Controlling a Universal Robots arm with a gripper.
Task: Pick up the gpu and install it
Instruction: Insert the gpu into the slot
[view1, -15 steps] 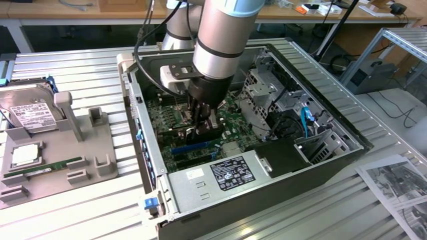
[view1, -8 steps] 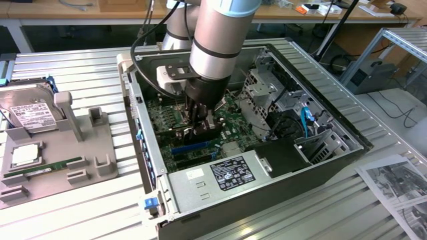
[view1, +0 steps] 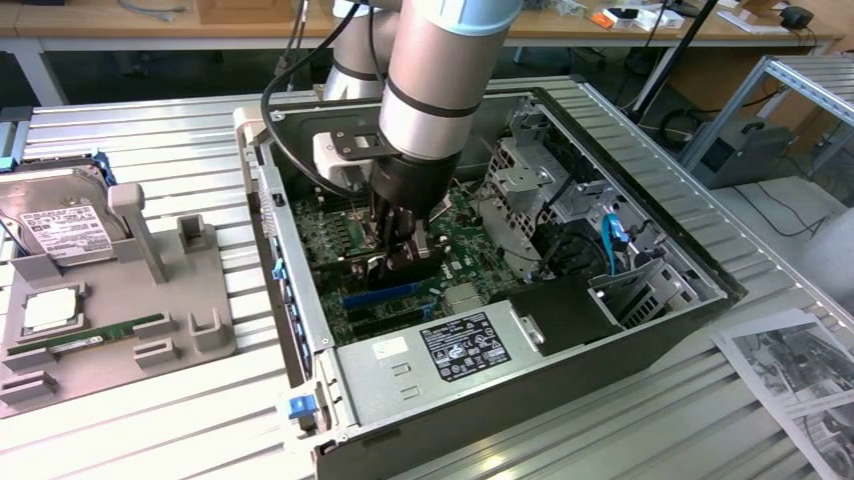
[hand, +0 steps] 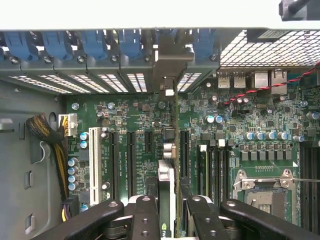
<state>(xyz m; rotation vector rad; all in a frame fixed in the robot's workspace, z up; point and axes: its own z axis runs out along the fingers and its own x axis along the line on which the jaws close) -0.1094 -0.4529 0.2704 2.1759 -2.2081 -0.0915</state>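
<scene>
- The gpu (hand: 167, 175) stands on edge inside the open computer case (view1: 287, 250), low over the motherboard (hand: 135, 125). Its metal bracket end points at the rear slot openings (hand: 130, 80).
- The hand (hand: 169, 210) is clamped on the gpu, one finger on each face of the card.
- In the exterior view the card (view1: 400, 268) sits just above a blue slot (view1: 387, 297); whether its edge has entered a slot I cannot tell.
- Judgement: the step in hand is seating. It goes well if the card stays upright, its edge runs parallel along the slot, and the bracket meets its rear opening squarely.
- Push straight down; a tilted push risks jamming a corner.
- The case lies on the ribbed table (view1: 160, 420).
</scene>
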